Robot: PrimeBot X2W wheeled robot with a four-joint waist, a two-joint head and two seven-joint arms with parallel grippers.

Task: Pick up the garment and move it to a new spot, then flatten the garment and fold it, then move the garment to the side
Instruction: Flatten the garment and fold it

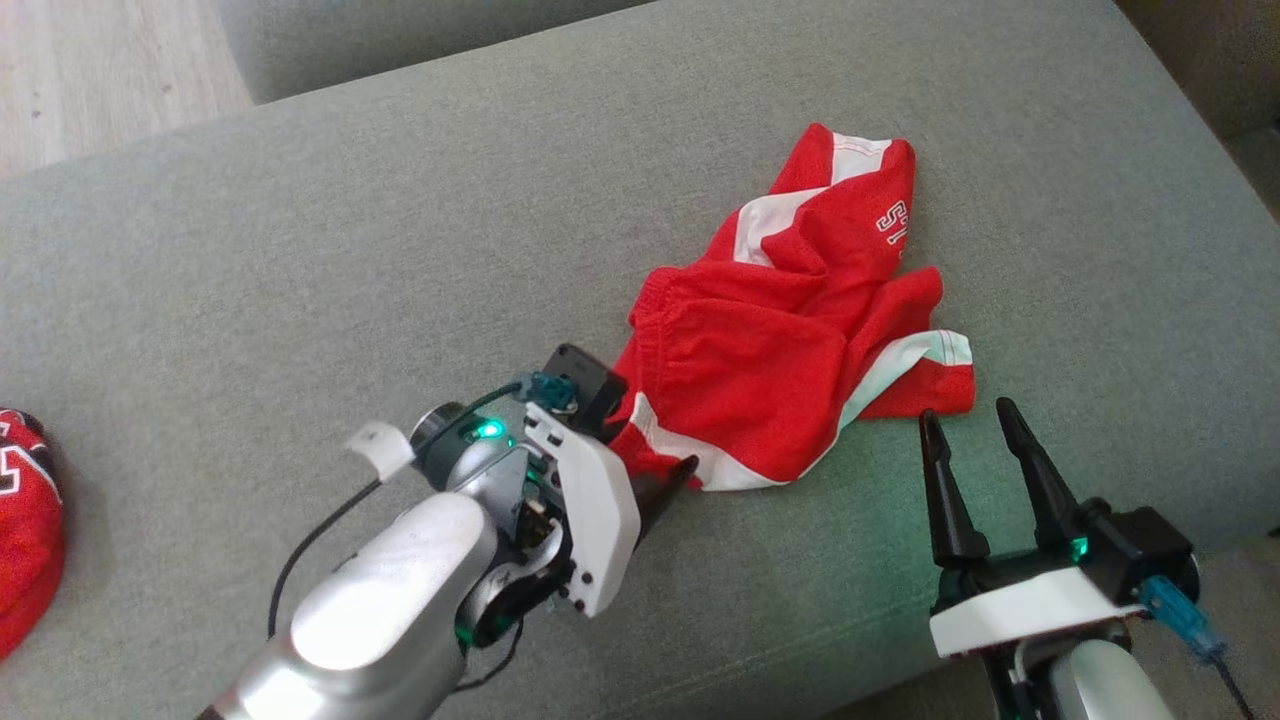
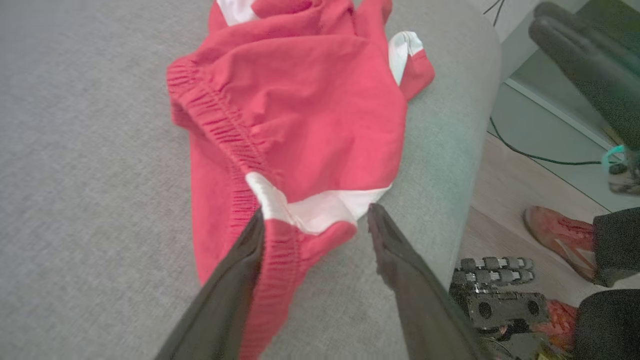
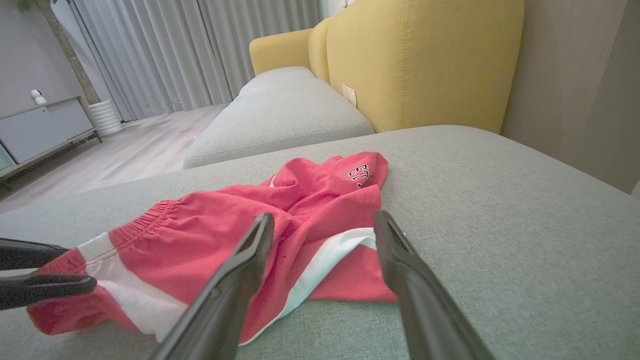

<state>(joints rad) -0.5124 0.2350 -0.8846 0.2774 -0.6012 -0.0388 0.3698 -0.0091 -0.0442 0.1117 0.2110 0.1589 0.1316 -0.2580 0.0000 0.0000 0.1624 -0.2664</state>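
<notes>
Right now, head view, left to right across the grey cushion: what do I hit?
red cloth at the picture's left edge → left gripper, open at the shorts' near corner → red and white shorts → right gripper, open, just clear of the shorts

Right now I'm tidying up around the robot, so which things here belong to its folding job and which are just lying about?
In the job: red shorts; grey sofa cushion under them.
Lying about: second red garment at far left; a person's shoe on the floor; yellow sofa back.
</notes>
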